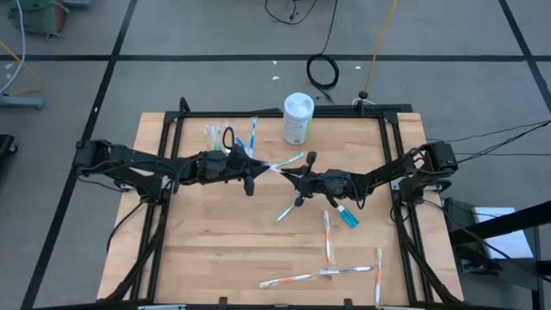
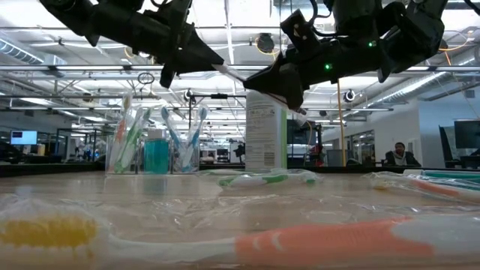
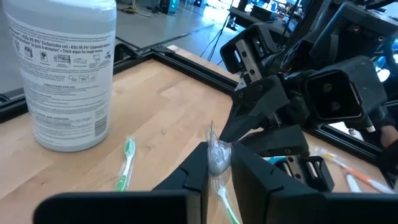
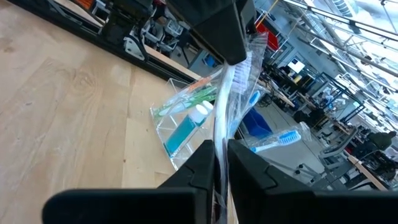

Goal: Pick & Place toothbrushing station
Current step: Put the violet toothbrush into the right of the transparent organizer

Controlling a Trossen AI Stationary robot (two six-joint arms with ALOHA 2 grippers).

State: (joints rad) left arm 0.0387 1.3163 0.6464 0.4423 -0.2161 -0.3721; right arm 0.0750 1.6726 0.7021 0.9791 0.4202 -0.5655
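A white toothbrush in a clear wrapper (image 1: 277, 169) is held in the air between my two grippers over the middle of the table. My left gripper (image 1: 256, 175) and my right gripper (image 1: 290, 175) face each other, each shut on it. The clear cup (image 1: 228, 138) stands on the table at the far left; several toothbrushes and a teal tube stand in it (image 4: 186, 127). A green toothbrush (image 1: 293, 159) lies on the table near the white canister (image 1: 298, 118). A teal tube (image 1: 347, 217) lies to the right. My left gripper pinches the wrapped toothbrush between its two fingers at the wrapper's bulged end (image 3: 217, 158), coming level from the table's left. The brush is clear of the table. My right gripper pinches the toothbrush's shaft (image 4: 219, 134) between its two fingers, coming level from the table's right, along the brush. The brush runs on from its fingers to the left gripper's fingers (image 4: 217, 31).
Several wrapped toothbrushes lie on the near right of the table (image 1: 328, 237), (image 1: 297, 278), (image 1: 379, 275), and one under my right arm (image 1: 287, 213). The black frame rail (image 1: 284, 114) runs along the far edge. A person (image 2: 397, 156) sits in the room beyond.
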